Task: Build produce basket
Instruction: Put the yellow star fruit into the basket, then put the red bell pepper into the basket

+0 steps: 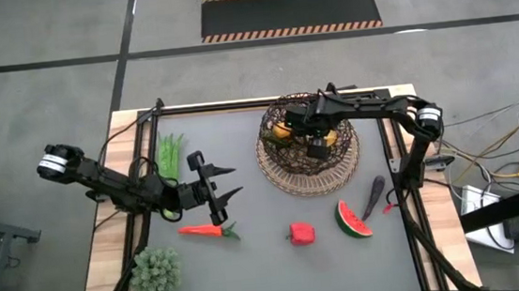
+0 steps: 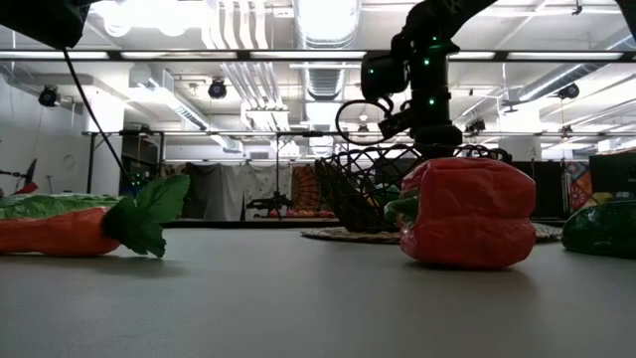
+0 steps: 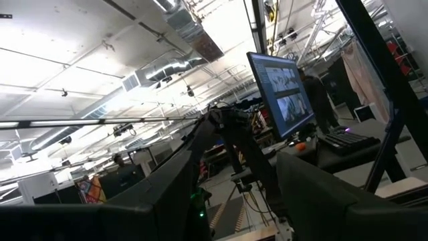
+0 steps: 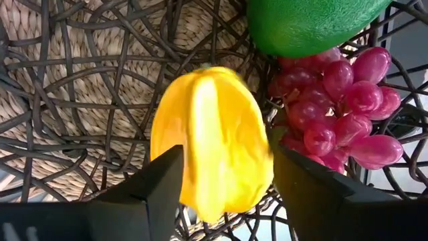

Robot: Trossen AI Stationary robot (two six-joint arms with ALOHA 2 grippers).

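Star fruit (image 4: 210,140) smooth, bright yellow, ridged, in dark wicker basket (image 4: 73,80) beside purple-red grapes (image 4: 338,100); right pincer (image 4: 224,194) parted around it, left pincer (image 1: 228,187) parted, empty.

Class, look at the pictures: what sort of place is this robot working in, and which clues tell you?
Probably an indoor robotics lab or workshop: exposed ceiling ducts, a computer monitor on a workbench, and hazard-striped floor matting beyond the table.

No legible text or labels.

A grey concrete floor (image 1: 33,33) with a hazard-striped black mat (image 1: 290,13) surrounds the table, under bright ceiling lights (image 2: 328,18).
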